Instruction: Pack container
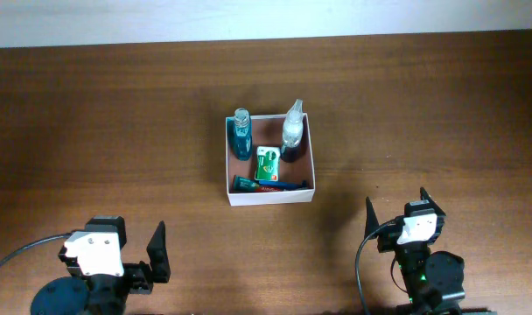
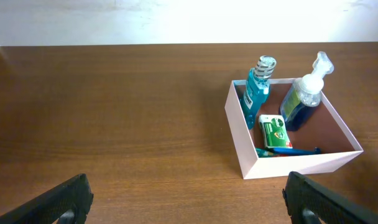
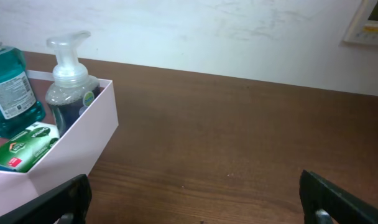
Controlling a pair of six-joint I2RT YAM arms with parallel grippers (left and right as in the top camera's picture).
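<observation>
On the dark wooden counter (image 2: 114,124) below a white wall (image 2: 176,18), looks all but finished: square white-walled, red-brown-floored container (image 2: 239,134) at centre holding teal mouthwash bottle (image 2: 256,93), clear pump bottle (image 2: 304,99), green packet (image 2: 275,130) and dark-blue stick (image 2: 295,150), left pincer (image 2: 186,214) and right pincer (image 3: 195,211) released, empty, well apart from it.

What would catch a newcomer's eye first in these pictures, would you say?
The white container at mid-table stands out, holding a teal bottle and a dark pump bottle upright at its far wall and a green packet lying on its floor. The left gripper and right gripper sit at the near edge, jaws wide apart and empty.
</observation>
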